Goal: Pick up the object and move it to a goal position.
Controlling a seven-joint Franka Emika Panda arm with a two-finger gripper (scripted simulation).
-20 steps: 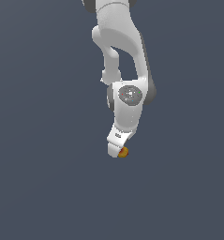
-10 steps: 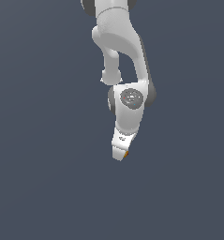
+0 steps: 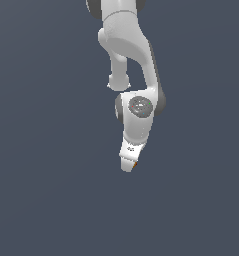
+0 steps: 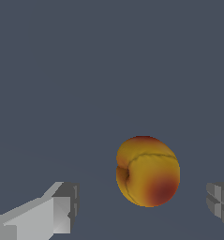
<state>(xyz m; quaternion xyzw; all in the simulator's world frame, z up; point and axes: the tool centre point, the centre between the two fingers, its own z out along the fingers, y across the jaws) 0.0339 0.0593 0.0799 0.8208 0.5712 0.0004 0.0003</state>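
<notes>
The object (image 4: 147,171), a roundish yellow-orange fruit with red patches and a crease, lies on the grey floor between my two fingers in the wrist view. My gripper (image 4: 144,208) is open, with a wide gap on both sides of the fruit and no finger touching it. One grey fingertip (image 4: 64,206) shows on one side, the other fingertip (image 4: 220,199) at the frame's edge. In the exterior view the white gripper (image 3: 128,165) points down and hides nearly all of the object; only an orange sliver (image 3: 135,163) peeks out beside it.
The white arm (image 3: 133,55) comes down from the top of the exterior view. Plain grey floor (image 3: 46,190) surrounds the gripper on every side. No goal marker shows.
The gripper has lowered and shifted over the object, so the orange fruit that showed beside the fingertips a second ago is now almost fully covered in the exterior view.
</notes>
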